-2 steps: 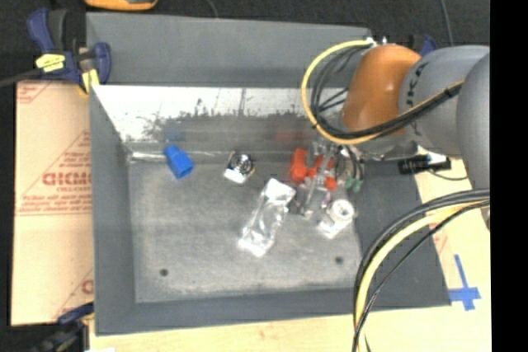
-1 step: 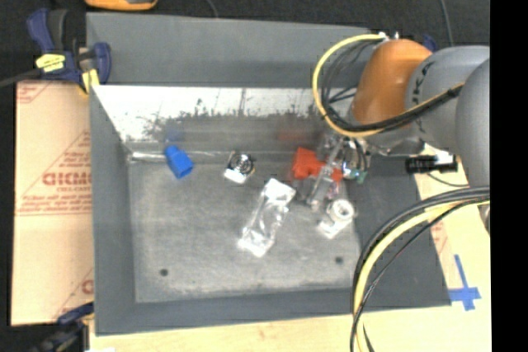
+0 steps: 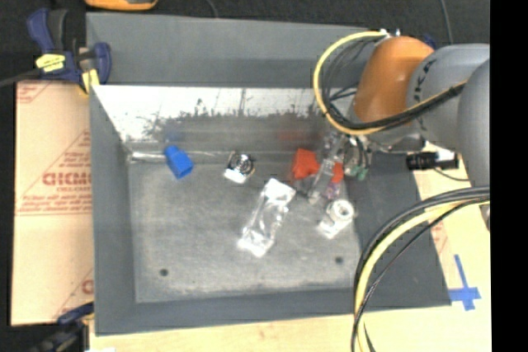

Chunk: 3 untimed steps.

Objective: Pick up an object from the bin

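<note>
- The gripper (image 3: 329,177) is low at the right of the bin (image 3: 206,260), just beside a red block (image 3: 304,164).
- I cannot tell how open it is or whether it holds anything.
- Nothing looks lifted; the pick seems not yet done.

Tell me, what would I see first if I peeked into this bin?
A big grey robot arm with an orange cover reaches in from the right, its end effector low beside a small red block near the back wall of the grey metal bin. A bright blue plastic piece stands out at back left, and a clear crinkly plastic packet lies mid-floor, a small white piece to its right.
</note>
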Each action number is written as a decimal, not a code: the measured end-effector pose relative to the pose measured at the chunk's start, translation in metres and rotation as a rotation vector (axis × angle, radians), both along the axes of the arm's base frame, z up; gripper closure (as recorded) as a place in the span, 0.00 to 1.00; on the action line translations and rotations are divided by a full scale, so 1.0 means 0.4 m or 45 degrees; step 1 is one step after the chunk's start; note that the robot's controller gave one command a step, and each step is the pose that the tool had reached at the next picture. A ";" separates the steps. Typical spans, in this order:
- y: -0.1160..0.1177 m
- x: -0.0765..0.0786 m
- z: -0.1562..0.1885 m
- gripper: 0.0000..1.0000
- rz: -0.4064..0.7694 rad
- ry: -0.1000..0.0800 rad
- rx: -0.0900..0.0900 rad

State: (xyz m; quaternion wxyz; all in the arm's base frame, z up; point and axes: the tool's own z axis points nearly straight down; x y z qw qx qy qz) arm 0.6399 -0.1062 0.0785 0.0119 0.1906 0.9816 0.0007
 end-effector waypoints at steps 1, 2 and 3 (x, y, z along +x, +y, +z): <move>-0.016 -0.073 0.212 1.00 -0.031 0.015 0.002; 0.080 -0.097 0.284 1.00 -0.280 0.018 0.007; 0.053 -0.124 0.377 1.00 -0.274 0.017 0.006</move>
